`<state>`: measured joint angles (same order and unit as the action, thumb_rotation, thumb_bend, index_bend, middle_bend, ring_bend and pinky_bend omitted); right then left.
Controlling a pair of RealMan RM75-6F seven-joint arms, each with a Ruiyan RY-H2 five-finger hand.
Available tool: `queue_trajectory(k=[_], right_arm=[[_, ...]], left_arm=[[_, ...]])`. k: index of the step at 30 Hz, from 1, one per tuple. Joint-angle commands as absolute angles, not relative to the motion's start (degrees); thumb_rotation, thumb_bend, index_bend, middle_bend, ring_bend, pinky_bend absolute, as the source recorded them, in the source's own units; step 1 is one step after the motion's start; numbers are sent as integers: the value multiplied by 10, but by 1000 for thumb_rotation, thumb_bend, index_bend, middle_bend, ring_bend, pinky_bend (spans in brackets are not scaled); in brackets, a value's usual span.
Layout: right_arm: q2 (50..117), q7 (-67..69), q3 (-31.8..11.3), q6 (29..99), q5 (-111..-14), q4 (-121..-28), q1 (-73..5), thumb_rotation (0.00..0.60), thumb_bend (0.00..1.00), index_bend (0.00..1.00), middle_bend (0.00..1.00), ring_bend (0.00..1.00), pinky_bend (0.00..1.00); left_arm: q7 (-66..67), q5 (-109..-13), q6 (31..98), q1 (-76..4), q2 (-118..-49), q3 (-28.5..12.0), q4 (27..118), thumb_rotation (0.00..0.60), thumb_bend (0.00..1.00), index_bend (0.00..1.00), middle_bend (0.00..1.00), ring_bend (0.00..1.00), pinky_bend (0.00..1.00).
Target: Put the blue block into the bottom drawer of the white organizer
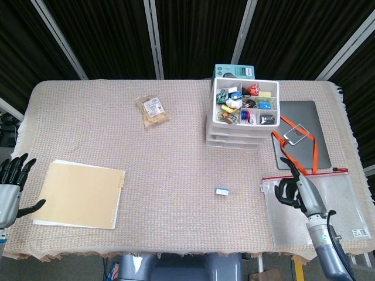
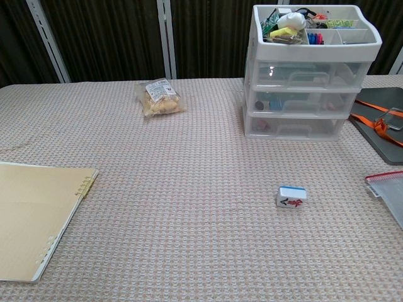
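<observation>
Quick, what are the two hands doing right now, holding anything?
Left hand: open, fingers spread, holding nothing.
Right hand: holding nothing; fingers look curled, open or closed cannot be told.

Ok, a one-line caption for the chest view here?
Blue block lies on the woven cloth in front of the white organizer, all drawers shut; no hand in frame.

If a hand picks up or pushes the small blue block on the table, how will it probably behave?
The blue block looks like a small, hard, flat-sided tile, so it is probably stiff and light. It lies on a flat face, so it should not roll. On the woven tablecloth a push may drag or tip it rather than slide it smoothly. Its smallness may make pinching delicate.
</observation>
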<state>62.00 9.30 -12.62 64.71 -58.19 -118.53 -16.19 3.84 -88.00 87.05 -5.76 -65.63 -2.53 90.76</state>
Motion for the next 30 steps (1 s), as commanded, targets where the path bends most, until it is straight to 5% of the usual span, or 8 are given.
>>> queue_trajectory(k=[1,13,30], right_arm=[[653,92,-164,594,-467,-1214,-219,600,445,97,709,750,714],[729,94,-202,527,-227,-1166,-333,600,463,99,709,751,714],[825,143,-262,470,-37,-1044,-423,600,464,105,710,752,714]], left_arm=[[36,-881,869,-58,-655,-25,908,600,135,70,0,0,0],[32,-879,868,-59,-654,-26,907,600,136,65,0,0,0],[29,-875,868,-60,-657,-29,905,600,136,66,0,0,0]])
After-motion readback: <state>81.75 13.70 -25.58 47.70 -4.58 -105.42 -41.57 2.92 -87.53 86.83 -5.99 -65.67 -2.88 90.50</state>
